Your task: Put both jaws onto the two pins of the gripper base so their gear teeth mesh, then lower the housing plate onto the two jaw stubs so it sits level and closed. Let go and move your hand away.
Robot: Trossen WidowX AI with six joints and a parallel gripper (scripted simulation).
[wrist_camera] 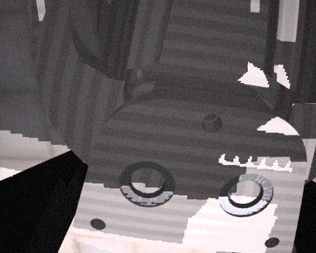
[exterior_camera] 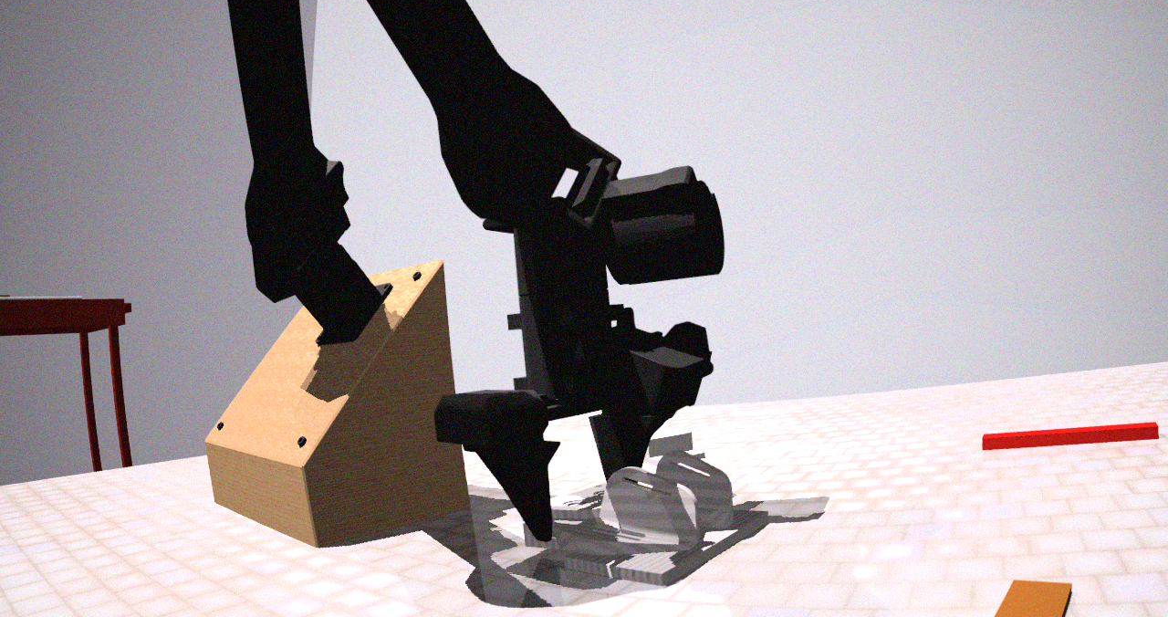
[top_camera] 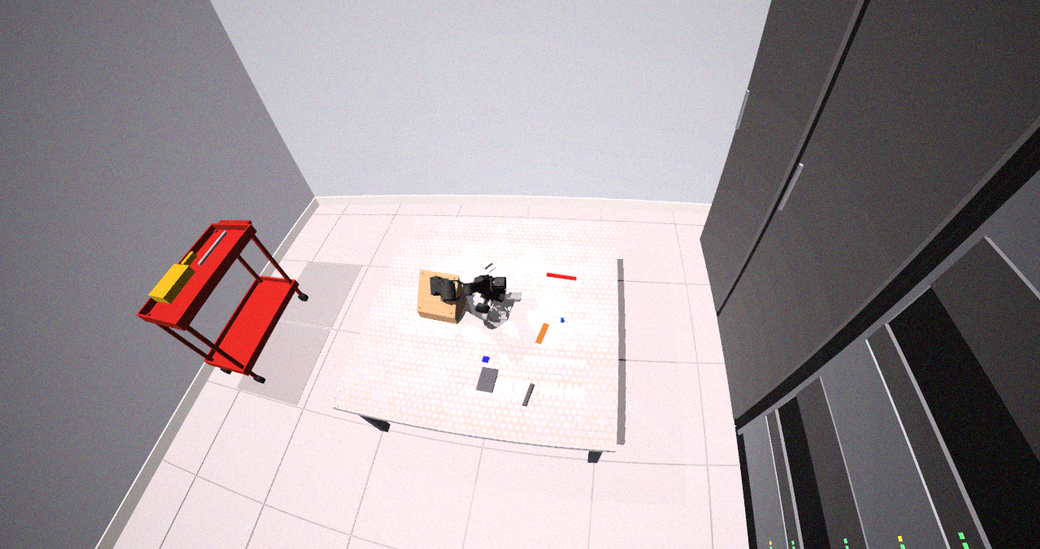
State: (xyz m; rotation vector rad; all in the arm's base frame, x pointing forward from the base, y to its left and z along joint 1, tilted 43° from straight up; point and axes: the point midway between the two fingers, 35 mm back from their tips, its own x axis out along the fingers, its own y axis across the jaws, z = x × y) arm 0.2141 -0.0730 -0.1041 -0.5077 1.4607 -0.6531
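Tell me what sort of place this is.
Probably a workshop or lab corner: a red cart stands by the wall, tall dark cabinets line the other side, and a robot arm is mounted on a wooden block.

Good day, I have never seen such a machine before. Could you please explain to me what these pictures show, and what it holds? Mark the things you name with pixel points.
It is one robot arm [top_camera: 476, 286] [exterior_camera: 490, 115], bolted to a wooden block [top_camera: 437, 296] [exterior_camera: 383, 442] on a table [top_camera: 407, 400] [exterior_camera: 898, 483]. Its hand, the gripper [exterior_camera: 584, 503], points down.

The first picture looks from high above, the second from beside the arm, and the third from the arm's wrist, between two black fingers.

On the table lie a red bar [top_camera: 561, 276] [exterior_camera: 1069, 435], an orange bar [top_camera: 541, 333] [exterior_camera: 1035, 601], two small blue pieces and two dark grey ones. The fingers grip a grey plate [wrist_camera: 130, 218] with two ring-shaped holes.
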